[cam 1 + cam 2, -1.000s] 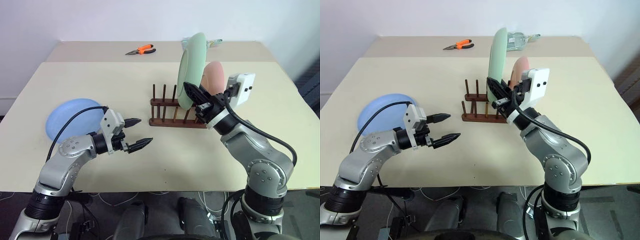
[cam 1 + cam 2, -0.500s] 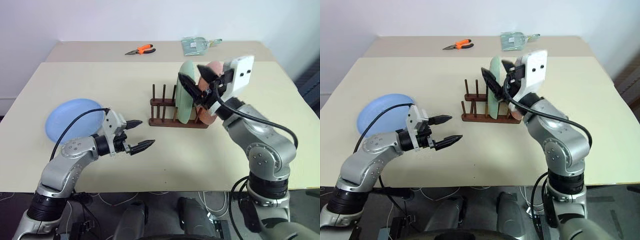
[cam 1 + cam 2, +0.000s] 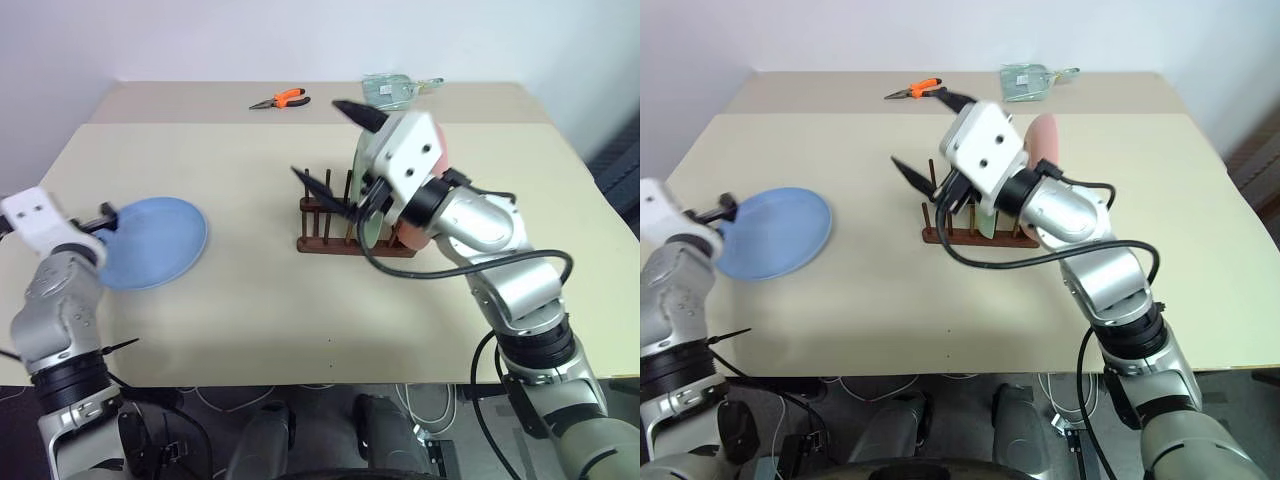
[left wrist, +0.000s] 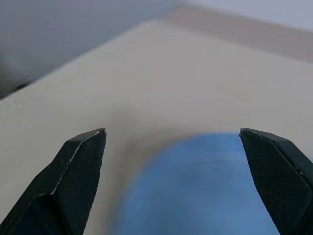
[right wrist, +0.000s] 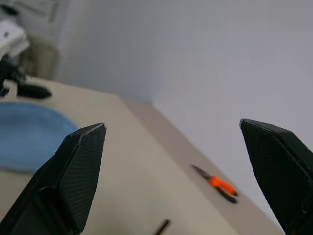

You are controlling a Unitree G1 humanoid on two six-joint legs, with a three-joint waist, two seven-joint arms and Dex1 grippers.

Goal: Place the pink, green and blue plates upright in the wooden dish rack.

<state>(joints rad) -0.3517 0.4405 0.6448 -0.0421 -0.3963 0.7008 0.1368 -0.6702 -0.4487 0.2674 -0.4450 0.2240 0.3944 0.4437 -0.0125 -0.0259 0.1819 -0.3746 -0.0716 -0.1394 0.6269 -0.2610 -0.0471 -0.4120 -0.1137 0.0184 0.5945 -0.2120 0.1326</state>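
Hovering over the wooden dish rack (image 3: 355, 222), the right hand (image 3: 340, 145) sits raised with its two black fingers spread wide and nothing between them, forearm reaching in from the counter's right side and bent toward the middle. The left hand (image 4: 173, 147) is way over at the left edge of the counter (image 3: 250, 300), fingers spread too, holding nothing, aimed across the blue plate (image 3: 150, 240).

That blue plate lies flat on the counter near the left edge, face up. The green plate (image 3: 368, 190) stands upright on its edge between the rack's pegs, mostly hidden by the right wrist, and the pink plate (image 3: 1042, 140) stands upright just to the right of it at the rack's right end. The rack's long axis runs left to right across the counter, roughly at its middle. Orange pliers (image 3: 281, 99) lie near the far edge.
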